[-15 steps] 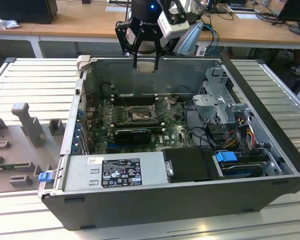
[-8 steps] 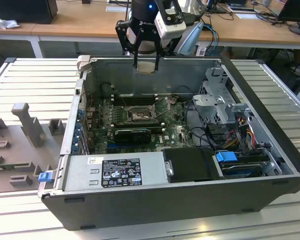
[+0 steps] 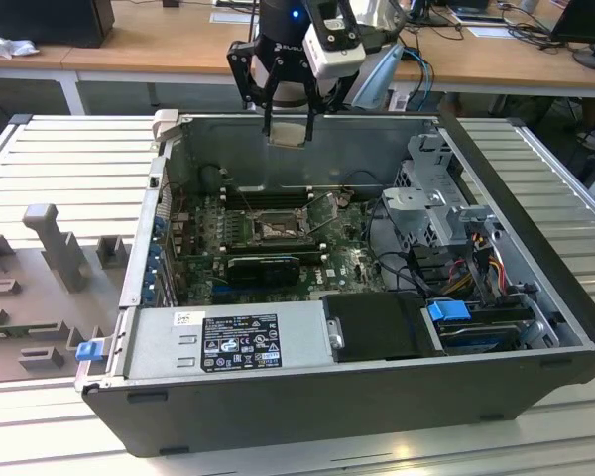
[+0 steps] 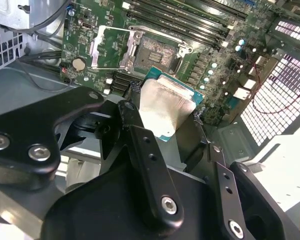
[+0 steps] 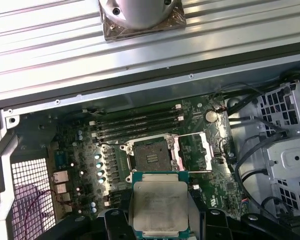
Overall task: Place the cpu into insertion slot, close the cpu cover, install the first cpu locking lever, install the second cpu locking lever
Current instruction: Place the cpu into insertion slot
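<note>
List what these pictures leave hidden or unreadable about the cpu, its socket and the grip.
1. Underside of the cpu: faces away in both wrist views.
2. Where the end effector touches the cpu: hidden behind its own black links, second wrist view.
3. Pins of the insertion slot: too small, exterior view.

In the first wrist view, the cpu (image 5: 159, 205) lies in front of the fingers (image 5: 115, 222), so their gripping faces are hidden. The finger bodies are cut off by the picture edge. In the second wrist view, the finger linkage covers the portion of the chip nearest the gripper body, and the chip's underside faces away. Beyond the fingers, the contacts of the insertion slot (image 5: 151, 155) are too small to resolve. The hinge of the cpu cover (image 5: 194, 150), beside the slot, cannot be made out. In the exterior view, slot and cover are too small to separate.
</note>
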You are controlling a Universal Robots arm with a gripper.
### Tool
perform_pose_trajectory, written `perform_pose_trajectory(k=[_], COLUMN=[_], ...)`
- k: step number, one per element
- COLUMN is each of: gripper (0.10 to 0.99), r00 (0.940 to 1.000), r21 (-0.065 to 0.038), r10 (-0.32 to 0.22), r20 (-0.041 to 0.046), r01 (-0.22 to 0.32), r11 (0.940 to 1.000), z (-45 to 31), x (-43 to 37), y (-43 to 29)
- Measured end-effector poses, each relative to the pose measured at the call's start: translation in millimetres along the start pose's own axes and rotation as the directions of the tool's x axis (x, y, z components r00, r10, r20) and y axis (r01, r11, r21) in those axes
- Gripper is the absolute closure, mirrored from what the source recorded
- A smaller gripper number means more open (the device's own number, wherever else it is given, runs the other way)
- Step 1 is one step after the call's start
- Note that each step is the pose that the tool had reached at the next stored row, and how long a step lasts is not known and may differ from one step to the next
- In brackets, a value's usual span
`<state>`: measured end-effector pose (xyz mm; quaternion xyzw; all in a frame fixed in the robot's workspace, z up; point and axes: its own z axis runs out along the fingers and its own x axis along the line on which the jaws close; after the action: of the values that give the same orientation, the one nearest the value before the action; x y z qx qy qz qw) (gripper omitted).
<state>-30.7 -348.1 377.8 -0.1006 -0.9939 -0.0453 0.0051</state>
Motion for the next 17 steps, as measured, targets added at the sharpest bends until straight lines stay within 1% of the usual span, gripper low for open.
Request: perform_pose_trajectory(k=[3,10,17], gripper=[0.557,0.557,0.557], r00=[1.0000,0.9990,0.9972], r21=[0.000,-0.001,-0.002], r10=[0.004,0.044,0.074], r20=[0.0003,0.0039,0.0066], r01=[-0.004,-0.044,-0.074], r11=[1.0000,0.9990,0.9973], z=[0.6,1.0,1.2], x=[0.0,0.0,0.0], y=[-0.1,-0.1,-0.1])
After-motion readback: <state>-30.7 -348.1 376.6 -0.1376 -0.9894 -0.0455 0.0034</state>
